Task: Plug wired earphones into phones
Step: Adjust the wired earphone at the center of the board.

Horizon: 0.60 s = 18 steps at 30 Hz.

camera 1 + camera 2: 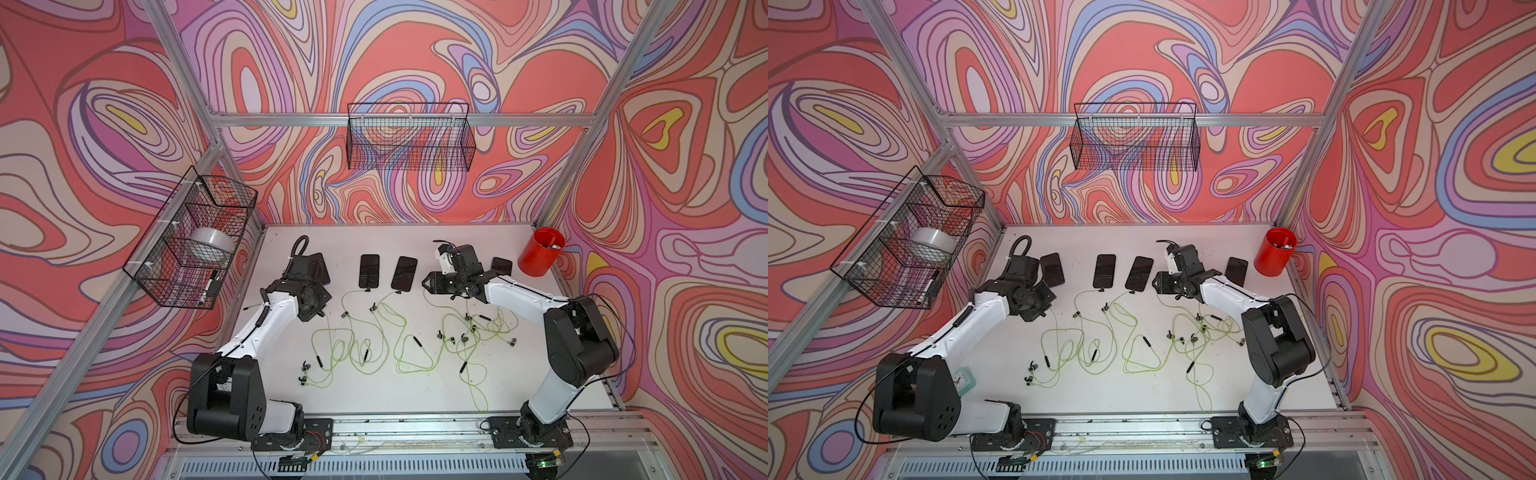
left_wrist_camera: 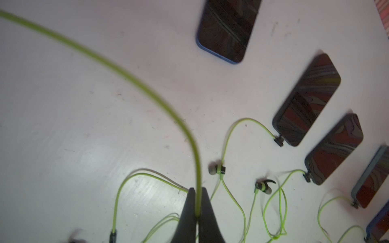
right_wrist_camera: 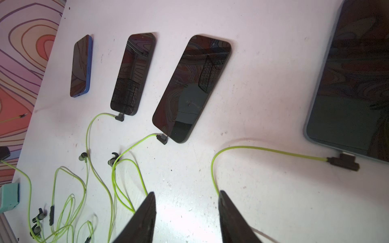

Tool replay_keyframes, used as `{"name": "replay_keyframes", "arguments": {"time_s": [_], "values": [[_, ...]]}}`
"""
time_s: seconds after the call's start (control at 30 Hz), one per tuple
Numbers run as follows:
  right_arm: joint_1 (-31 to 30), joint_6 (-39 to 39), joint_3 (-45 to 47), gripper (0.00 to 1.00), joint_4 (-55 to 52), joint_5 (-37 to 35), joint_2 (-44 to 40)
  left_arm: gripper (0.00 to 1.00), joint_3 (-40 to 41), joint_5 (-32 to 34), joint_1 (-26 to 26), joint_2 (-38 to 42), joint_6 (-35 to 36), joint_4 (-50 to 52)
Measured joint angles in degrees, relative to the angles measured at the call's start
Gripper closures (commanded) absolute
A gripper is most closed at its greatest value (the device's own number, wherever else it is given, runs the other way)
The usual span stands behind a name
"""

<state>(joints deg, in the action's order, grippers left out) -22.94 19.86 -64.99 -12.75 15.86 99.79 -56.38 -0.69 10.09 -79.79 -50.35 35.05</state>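
Pinching a yellow-green earphone cable [image 2: 126,75] in my left pincer [image 2: 197,191], right pincer [image 3: 186,193] spread and empty, I judge the job mostly done: the phone [image 2: 227,29] farthest from the red cup [image 1: 536,262] lies unplugged, three nearer it showing plugs [image 3: 120,117], the nearest unclear.

black phones [image 1: 369,271] in a row, yellow-green earphones [image 2: 197,176] tangled beside, some plugged

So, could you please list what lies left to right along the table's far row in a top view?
Part-hidden glossy black phone, plugged-in black phone, second plugged-in black phone, right gripper, far-right black phone, red cylindrical cup.
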Motion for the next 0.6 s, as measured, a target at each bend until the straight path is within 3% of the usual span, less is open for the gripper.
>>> {"name": "replay_keyframes", "arguments": {"time_s": [0.27, 0.33, 0.4, 0.43, 0.5, 0.6], "values": [[0.0, 1.49, -0.26, 0.51, 0.31, 0.98, 0.2, 0.97, 0.39, -2.64, 12.61, -1.16, -3.45, 0.31], [0.0, 1.84, -0.5, 0.51, 0.33, 1.2, 0.2, 0.67, 0.44, -3.67, 14.53, -2.36, -3.45, 0.39], [0.0, 1.97, -0.72, 0.5, 0.31, 1.55, 0.2, 0.28, 0.7, -4.28, 15.06, -2.86, -3.26, 1.05], [0.0, 2.05, -0.79, 0.5, 0.28, 1.66, 0.2, 0.16, 0.7, -4.24, 15.04, -2.84, -3.15, 1.55], [0.0, 2.14, -0.79, 0.49, 0.26, 1.81, 0.2, 0.03, 0.52, -4.11, 14.88, -2.69, -2.16, 2.82], [0.0, 2.23, -0.81, 0.48, 0.02, 1.86, 0.2, 0.0, -0.35, -3.96, 13.99, -2.36, -0.48, 5.44]]}}
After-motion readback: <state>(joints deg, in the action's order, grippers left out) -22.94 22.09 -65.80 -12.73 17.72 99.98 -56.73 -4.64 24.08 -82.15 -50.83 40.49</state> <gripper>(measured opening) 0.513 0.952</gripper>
